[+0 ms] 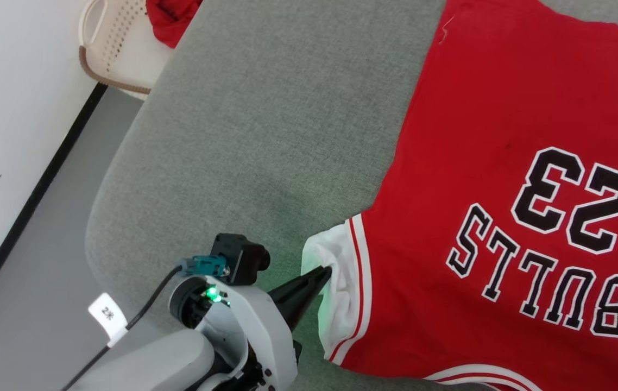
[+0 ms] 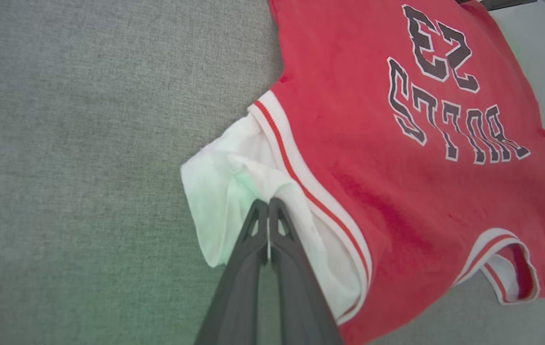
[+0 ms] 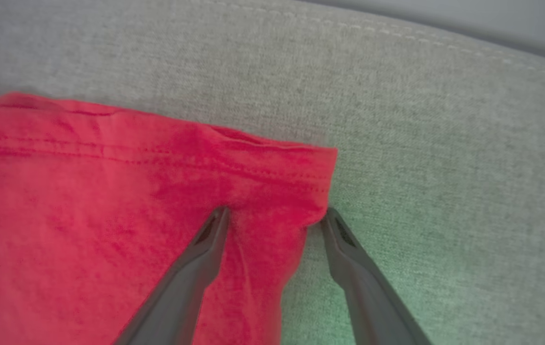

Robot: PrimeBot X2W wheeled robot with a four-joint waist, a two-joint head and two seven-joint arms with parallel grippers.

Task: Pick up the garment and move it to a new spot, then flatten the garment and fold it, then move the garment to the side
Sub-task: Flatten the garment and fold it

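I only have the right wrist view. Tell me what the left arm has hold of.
Observer: The left gripper has its jaws shut on the white lining of the jersey, beside the striped trim.
Operator: Give me how the jersey lies.
Observer: Spread on the grey cushion, print up; it reads "BULLS 23" in black.
Operator: Report anything else around.
Observer: A pale basket stands past the cushion's far left corner, with a small red cloth inside it.
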